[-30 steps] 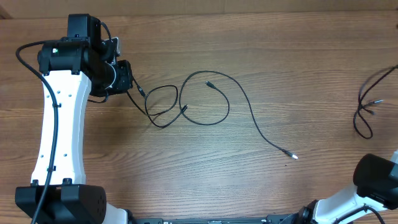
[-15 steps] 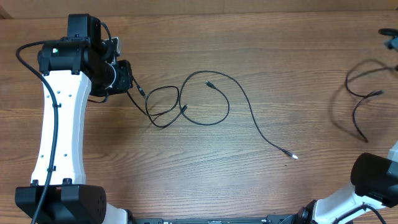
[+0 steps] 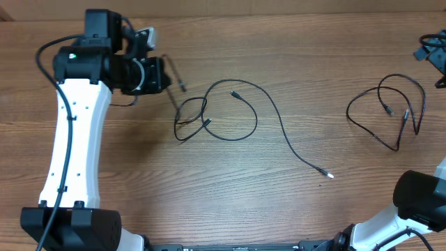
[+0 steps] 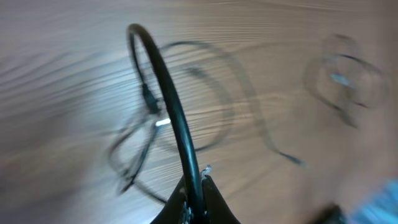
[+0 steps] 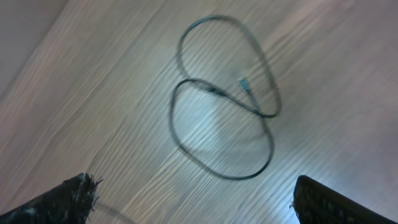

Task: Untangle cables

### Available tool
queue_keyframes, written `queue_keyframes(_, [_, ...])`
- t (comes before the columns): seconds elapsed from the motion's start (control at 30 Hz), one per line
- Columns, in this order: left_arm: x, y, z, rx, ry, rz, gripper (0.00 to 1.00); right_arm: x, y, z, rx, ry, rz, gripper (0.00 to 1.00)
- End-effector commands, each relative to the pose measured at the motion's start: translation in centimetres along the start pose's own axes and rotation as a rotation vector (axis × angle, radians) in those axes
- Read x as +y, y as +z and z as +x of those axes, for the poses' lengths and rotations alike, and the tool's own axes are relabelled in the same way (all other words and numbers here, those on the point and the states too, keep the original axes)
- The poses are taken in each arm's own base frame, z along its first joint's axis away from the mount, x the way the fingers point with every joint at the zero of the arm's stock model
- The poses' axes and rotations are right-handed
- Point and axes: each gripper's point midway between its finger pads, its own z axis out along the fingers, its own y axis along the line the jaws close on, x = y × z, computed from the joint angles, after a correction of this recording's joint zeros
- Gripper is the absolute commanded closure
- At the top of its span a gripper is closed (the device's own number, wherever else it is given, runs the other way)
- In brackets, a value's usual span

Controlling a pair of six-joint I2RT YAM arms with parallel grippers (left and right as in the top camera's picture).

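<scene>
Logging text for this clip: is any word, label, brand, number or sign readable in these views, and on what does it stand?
None: no text can be read in any view.
The white left arm: plain, with no marking that reads.
The middle cables, the right cable and the table: no print visible.
Left wrist view: motion-blurred, nothing legible.

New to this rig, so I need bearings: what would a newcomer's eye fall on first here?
The left gripper, at the left of the table, is shut on a thin black cable that runs into loops mid-table. A second cable lies coiled alone at the right, near the open right gripper.
</scene>
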Motion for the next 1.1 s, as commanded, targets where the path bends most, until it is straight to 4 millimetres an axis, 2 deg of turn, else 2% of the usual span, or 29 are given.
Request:
queue_keyframes(0.0, [-9.2, -1.6, 0.3, -0.035, 0.304, 0.426, 0.96, 4.3, -0.3, 2.1, 0.091, -0.189, -0.233, 0.0])
queue_keyframes(0.03, [-11.0, -2.0, 0.7, -0.047, 0.38, 0.514, 0.96, 5.0, -0.5, 2.5, 0.101, -0.224, -0.266, 0.0])
queue_keyframes(0.1, [-12.2, -2.3, 0.8, -0.064, 0.437, 0.572, 0.94, 5.8, -0.6, 3.0, 0.107, -0.256, -0.283, 0.0])
queue_keyframes(0.27, [-10.7, -1.9, -0.3, -0.094, 0.444, 0.486, 0.86, 7.8, -0.8, 4.4, 0.122, -0.334, -0.305, 0.0])
queue_keyframes(0.4, [-7.7, -1.1, -0.9, -0.083, 0.362, 0.322, 0.78, 10.0, -1.1, 6.2, 0.135, -0.435, -0.33, 0.0])
queue_keyframes(0.5, [-4.5, -0.3, -1.1, -0.062, 0.298, 0.132, 0.69, 11.4, -1.2, 8.1, 0.158, -0.501, -0.334, 0.0])
queue_keyframes(0.63, [-0.7, -0.2, -0.4, -0.019, 0.215, -0.077, 0.67, 11.6, -1.1, 10.0, 0.187, -0.565, -0.266, 0.0])
queue_keyframes(0.77, [3.0, -0.9, 1.1, 0.035, 0.076, -0.278, 0.62, 12.1, -0.8, 11.7, 0.226, -0.582, -0.25, 0.0])
queue_keyframes(0.9, [5.7, -2.1, 2.9, 0.085, -0.055, -0.426, 0.56, 11.3, 0.4, 13.6, 0.292, -0.593, -0.207, 0.0])
queue_keyframes(1.07, [7.1, -3.4, 6.1, 0.203, -0.135, -0.497, 0.55, 7.7, 1.7, 16.1, 0.371, -0.547, -0.089, 0.0])
